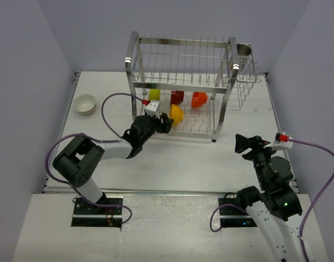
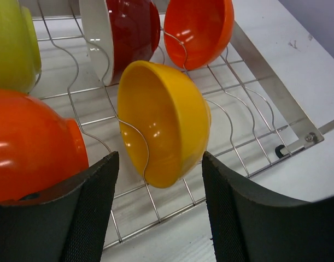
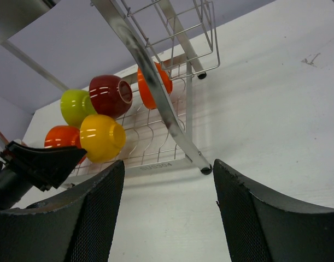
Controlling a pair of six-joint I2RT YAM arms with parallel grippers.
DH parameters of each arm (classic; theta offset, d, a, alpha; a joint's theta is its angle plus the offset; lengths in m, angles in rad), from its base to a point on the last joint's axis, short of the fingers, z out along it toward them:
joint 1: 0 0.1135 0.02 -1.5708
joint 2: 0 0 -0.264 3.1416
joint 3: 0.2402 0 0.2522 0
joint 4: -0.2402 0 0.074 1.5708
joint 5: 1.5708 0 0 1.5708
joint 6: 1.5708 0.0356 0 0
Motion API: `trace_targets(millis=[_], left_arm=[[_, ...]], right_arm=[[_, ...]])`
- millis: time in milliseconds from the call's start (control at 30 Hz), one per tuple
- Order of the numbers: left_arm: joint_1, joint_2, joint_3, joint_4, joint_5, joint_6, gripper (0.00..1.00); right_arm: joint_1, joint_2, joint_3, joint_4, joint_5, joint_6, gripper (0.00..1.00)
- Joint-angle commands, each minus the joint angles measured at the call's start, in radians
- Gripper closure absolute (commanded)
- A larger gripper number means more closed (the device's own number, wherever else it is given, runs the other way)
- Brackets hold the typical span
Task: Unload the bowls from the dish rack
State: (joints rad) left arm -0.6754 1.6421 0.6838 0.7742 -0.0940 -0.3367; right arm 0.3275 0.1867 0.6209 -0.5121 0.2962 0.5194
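The left gripper [image 2: 158,164] is at the front of the dish rack's [image 1: 180,85] lower tier, its jaws spread wide and gripping nothing; the yellow bowl [image 2: 167,120], tipped on its side among the wires, lies just ahead of the two fingers, and the orange bowl [image 2: 30,142] sits just beside one finger. Behind these on the same tier stand the lime-green bowl [image 2: 11,43], the dark red bowl [image 2: 131,33] and the orange-red bowl [image 2: 199,30]; a whitish bowl [image 1: 86,103] rests on the table [image 1: 199,158], well apart from the rack on its left. The right gripper [image 1: 244,144] hangs over the table near the rack's right front foot, its jaws likewise parted and empty.
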Motion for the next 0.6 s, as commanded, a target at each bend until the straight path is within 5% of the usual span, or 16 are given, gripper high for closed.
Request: trace_targets(millis=[0,467,567], left_arm=[[0.033,0.031,0.055,0.039,0.074,0.015,0.36],[0.108,0.197,0.161,0.181,0.391,-0.068,0.37],[0.109,0.226,0.195,0.181,0.413,-0.077,0.45]], right_arm=[[0.002,-0.004,0.025,0.014,-0.011,-0.013,0.33],[0.002,0.005,0.023,0.018,-0.011,-0.015,0.33],[0.002,0.003,0.02,0.021,-0.009,-0.015,0.33]])
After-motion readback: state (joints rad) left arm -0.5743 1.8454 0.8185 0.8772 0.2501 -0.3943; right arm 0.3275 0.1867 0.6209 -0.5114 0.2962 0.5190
